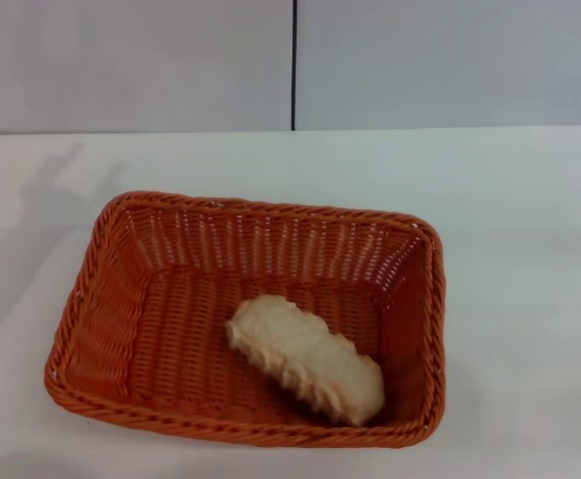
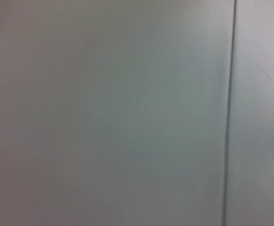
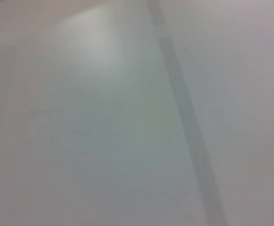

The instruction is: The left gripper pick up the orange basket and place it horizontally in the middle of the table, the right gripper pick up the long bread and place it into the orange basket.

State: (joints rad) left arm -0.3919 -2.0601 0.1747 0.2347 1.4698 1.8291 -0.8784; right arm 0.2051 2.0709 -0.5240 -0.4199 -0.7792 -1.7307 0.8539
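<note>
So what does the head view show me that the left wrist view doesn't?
Only the head view shows the work: the orange basket lies lengthwise across the white table, and the long bread rests inside it, slanting across the bottom toward the robot's right. A dark bit of something sits at the upper left edge; I cannot tell what it is. The left wrist view adds nothing of the task: just a plain grey surface crossed by one thin dark seam. Both share a pale flat surface with a dark line, and no claw clearly visible.
</note>
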